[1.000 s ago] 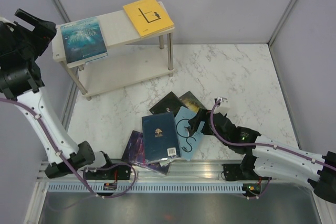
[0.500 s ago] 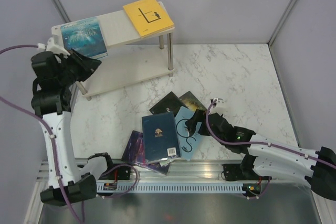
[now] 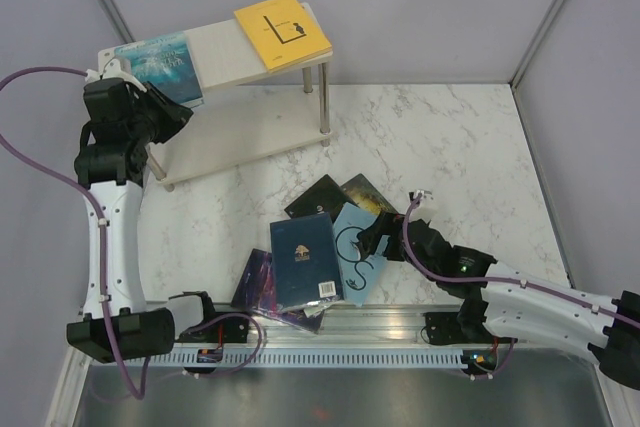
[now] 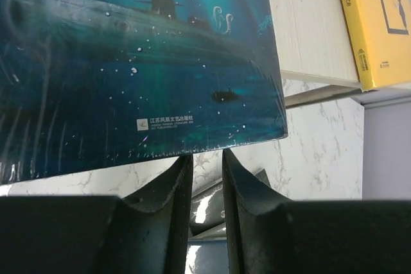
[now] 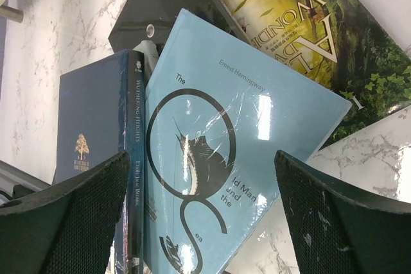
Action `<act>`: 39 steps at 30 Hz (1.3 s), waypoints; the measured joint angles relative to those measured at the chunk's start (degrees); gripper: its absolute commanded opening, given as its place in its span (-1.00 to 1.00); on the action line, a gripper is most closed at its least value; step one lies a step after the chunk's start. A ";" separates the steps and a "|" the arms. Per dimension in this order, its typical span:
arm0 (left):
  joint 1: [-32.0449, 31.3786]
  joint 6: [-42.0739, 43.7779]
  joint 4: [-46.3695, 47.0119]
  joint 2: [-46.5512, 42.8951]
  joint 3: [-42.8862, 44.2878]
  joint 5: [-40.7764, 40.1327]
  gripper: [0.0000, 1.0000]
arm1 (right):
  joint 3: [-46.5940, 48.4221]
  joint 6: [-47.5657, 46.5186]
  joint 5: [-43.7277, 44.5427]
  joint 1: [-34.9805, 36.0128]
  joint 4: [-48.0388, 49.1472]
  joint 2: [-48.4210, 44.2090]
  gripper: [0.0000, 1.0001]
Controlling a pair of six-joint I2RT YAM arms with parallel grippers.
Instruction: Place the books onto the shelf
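The shelf (image 3: 225, 52) holds a teal book (image 3: 165, 62) and a yellow book (image 3: 282, 31) on top; other books (image 3: 305, 262) lie heaped well in front of it. At the shelf's left end the left gripper (image 4: 207, 165) is clenched and empty. The right gripper (image 5: 205, 178) gapes over the heap's light blue book (image 5: 218, 158).

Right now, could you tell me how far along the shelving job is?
Done: teal book and yellow book lie on the shelf. In hand: left gripper, nearly shut, at the teal book's edge; open right gripper over the light blue book. Left: five books piled on the table.
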 measured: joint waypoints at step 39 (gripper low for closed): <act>-17.29 -6.27 12.46 -19.23 -55.67 12.15 0.80 | -0.31 -4.46 -16.06 0.26 22.75 14.75 0.93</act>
